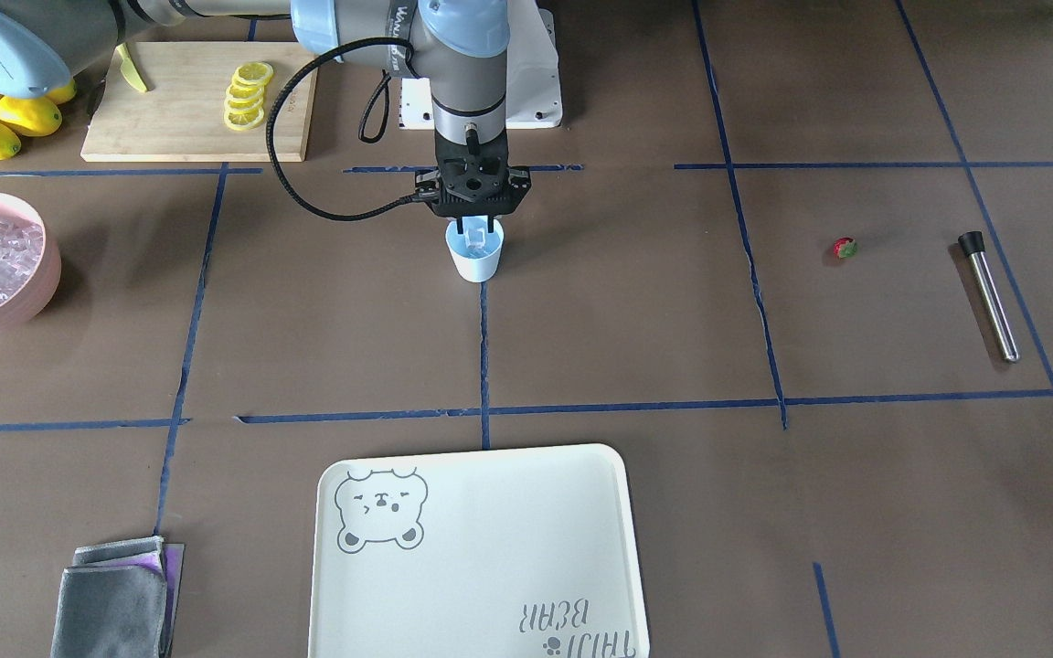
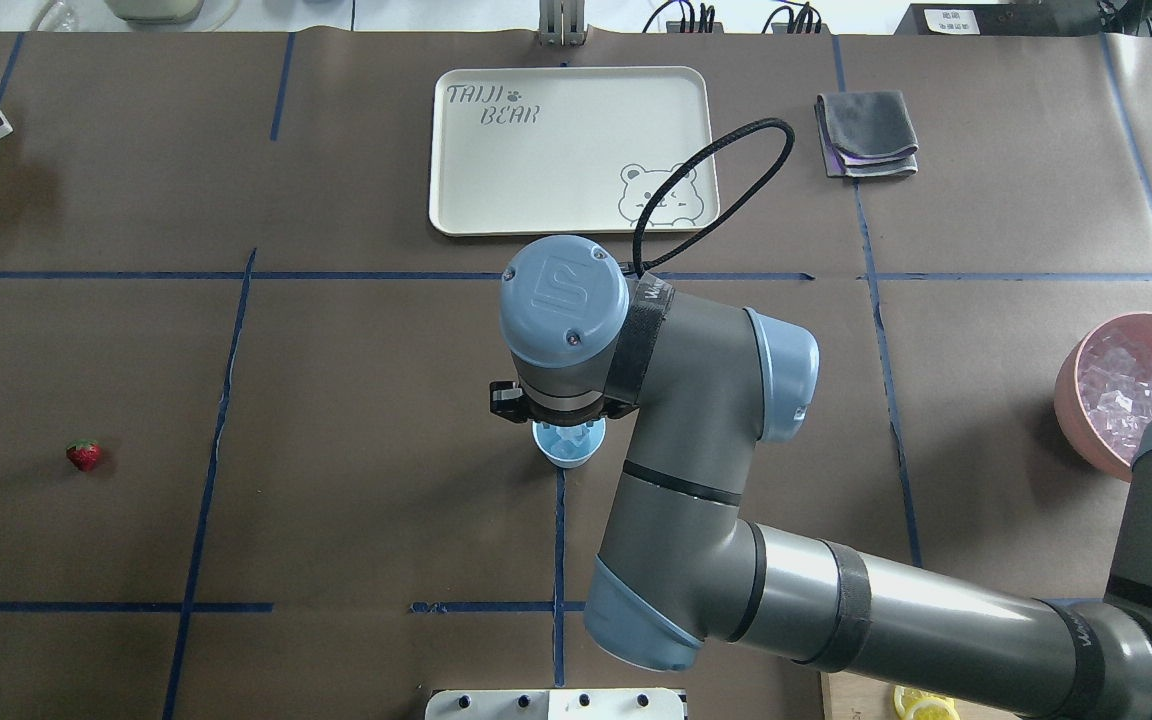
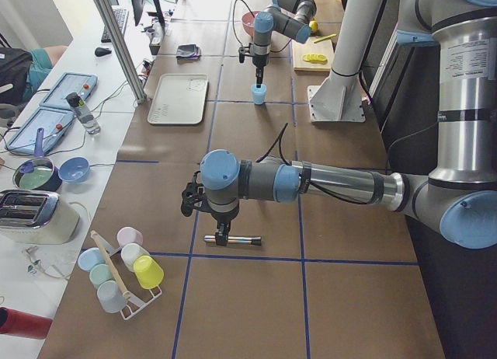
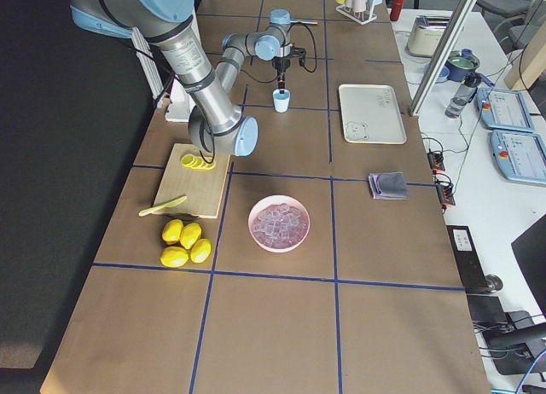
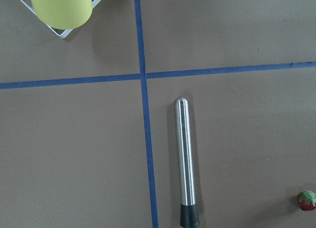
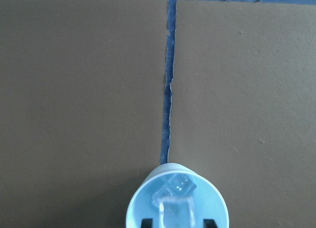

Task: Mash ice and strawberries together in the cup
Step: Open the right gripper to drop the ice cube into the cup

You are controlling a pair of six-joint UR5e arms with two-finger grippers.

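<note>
Right tool, fingers apart, hangs straight down over the cup at the middle of the counter, its tips just above the rim. I read it as released, not gripping: my right wrist view shows the two dark tips either side of a clear cube with a gap on each side. At least two pieces of ice lie in the cup's pale blue inside. How many more sit beneath them I cannot make out.

My left tool hovers well above the steel rod at the counter's other end. Only the side view shows it, so I cannot tell whether its fingers are apart or together. The rod, black cap at one end, lies flat on the counter and nothing holds it.

The strawberry lies on the bare counter near the rod and well apart from the cup. The pink bowl, heaped with more ice, stands on the opposite side of the cup.

By my reckoning the job is in its early part. Ice is in the cup, and that step may be done or nearly so. Left to do: get the strawberry into the cup, pick up the rod, bring it to the cup and mash. No mashing shows yet, since the cubes look whole.
</note>
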